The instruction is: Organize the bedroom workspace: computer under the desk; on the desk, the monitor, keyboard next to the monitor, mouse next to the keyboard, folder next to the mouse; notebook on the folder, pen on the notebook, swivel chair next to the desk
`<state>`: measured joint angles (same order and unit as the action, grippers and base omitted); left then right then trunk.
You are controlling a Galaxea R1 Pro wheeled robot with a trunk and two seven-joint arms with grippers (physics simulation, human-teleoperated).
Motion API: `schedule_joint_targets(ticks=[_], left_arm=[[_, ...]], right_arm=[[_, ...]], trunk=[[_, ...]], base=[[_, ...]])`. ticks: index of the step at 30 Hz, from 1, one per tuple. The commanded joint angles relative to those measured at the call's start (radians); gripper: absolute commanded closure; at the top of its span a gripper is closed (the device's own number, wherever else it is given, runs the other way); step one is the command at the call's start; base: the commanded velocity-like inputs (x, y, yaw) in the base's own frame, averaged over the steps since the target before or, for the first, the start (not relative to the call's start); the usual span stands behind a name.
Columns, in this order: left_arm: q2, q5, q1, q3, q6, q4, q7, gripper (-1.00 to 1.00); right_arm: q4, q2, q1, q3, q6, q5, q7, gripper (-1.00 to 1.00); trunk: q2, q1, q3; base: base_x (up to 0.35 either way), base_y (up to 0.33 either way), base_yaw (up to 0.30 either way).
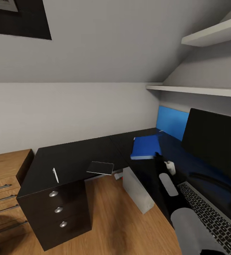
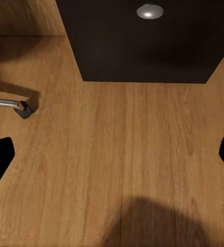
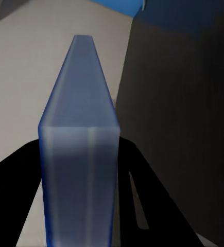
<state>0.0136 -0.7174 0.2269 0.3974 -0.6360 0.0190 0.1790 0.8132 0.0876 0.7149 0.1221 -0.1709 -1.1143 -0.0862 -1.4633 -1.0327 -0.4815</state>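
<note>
While the right gripper [image 3: 81, 206] grips the folder [image 1: 146, 146] by its near edge, its dark fingers [image 3: 14, 190] sit on either side of the blue slab, which runs forward away from the wrist camera. Seen from the head, the folder is held flat just above the inner corner of the desk [image 1: 73, 156], directly ahead of the right arm. Beside that arm, on its outer side, lie the keyboard [image 1: 211, 212] and, further back, the monitor [image 1: 214, 141]; both rest on the desktop. On the arm's inner side the computer [image 1: 136, 189] stands on the floor under the desk. Further off on the other wing of the desk lie the notebook [image 1: 100, 167] and, well apart from it, the pen [image 1: 55, 175], above three drawers [image 1: 58, 209]. The left gripper [image 2: 112, 154] is spread wide over bare wood floor [image 2: 122, 154], holding nothing, with a drawer knob [image 2: 150, 11] ahead.
</note>
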Motion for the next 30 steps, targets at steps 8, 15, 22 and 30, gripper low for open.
schedule_joint_targets(ticks=[8,15,22,30], left_arm=[[-0.017,0.001,0.000,0.008,-0.001,0.001,0.012,-1.00],[-0.017,0.001,0.000,0.007,-0.001,0.001,0.013,-1.00],[-0.017,0.001,0.000,0.008,-0.001,0.001,0.010,-1.00],[-0.018,0.001,0.000,0.008,-0.001,0.001,0.011,-1.00]], right_arm=[[-0.322,0.013,0.219,-0.013,-0.142,-0.013,-0.009,1.00],[-0.358,0.023,0.226,-0.009,-0.145,-0.059,-0.005,1.00],[-0.365,0.024,0.227,-0.007,-0.145,-0.137,-0.003,1.00],[-0.365,0.023,0.226,-0.007,-0.145,-0.144,-0.003,1.00]], trunk=[[-0.001,0.000,-0.001],[-0.001,0.000,-0.001],[-0.001,0.000,-0.001],[-0.001,0.000,-0.001]], base=[[0.000,0.000,0.000],[0.000,0.000,0.000],[0.000,0.000,0.000],[0.000,0.000,0.000]])
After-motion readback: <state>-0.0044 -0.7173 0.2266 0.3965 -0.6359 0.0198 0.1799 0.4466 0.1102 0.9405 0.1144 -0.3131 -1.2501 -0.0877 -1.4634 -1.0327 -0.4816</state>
